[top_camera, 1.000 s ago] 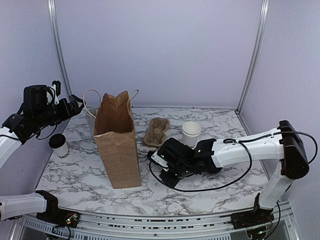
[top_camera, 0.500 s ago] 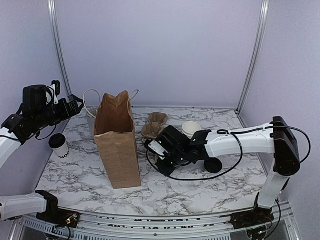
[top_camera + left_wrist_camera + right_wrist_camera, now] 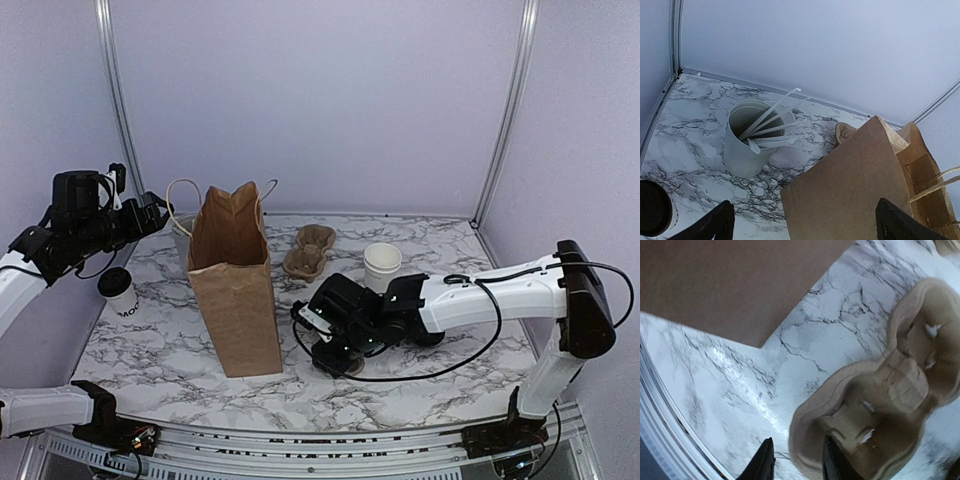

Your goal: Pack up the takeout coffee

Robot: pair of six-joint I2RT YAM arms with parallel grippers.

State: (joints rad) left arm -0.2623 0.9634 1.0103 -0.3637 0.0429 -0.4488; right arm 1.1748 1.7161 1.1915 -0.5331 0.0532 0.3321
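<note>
From above: takeout coffee (image 3: 118, 292), black lid on, upright at 9 o'clock on the marble table (image 3: 440, 385), well apart from the brown paper bag (image 3: 235, 285). Bag standing open at centre-left, contents hidden. Left gripper (image 3: 155, 212) raised at 10 o'clock, apart from the coffee and touching nothing. Lidless cup (image 3: 382, 264) upright at 1 o'clock, with a pulp carrier (image 3: 310, 252) near it at 12. Right gripper (image 3: 338, 358) low at 6 o'clock, just right of the bag, a second pulp carrier (image 3: 350, 368) showing beneath it.

Left wrist: fingers spread wide at the bottom corners, holding nothing, the bag's top edge in the view between them. Ribbed utensil holder (image 3: 747, 150) at 10 o'clock, white stirrers (image 3: 771, 116) leaning inside it. Coffee's black lid at 8 o'clock, cut by the frame edge.

Right wrist, blurred: fingers narrow at 6 o'clock, opening beside the rim of the second pulp carrier. Bag wall at 11 o'clock.
</note>
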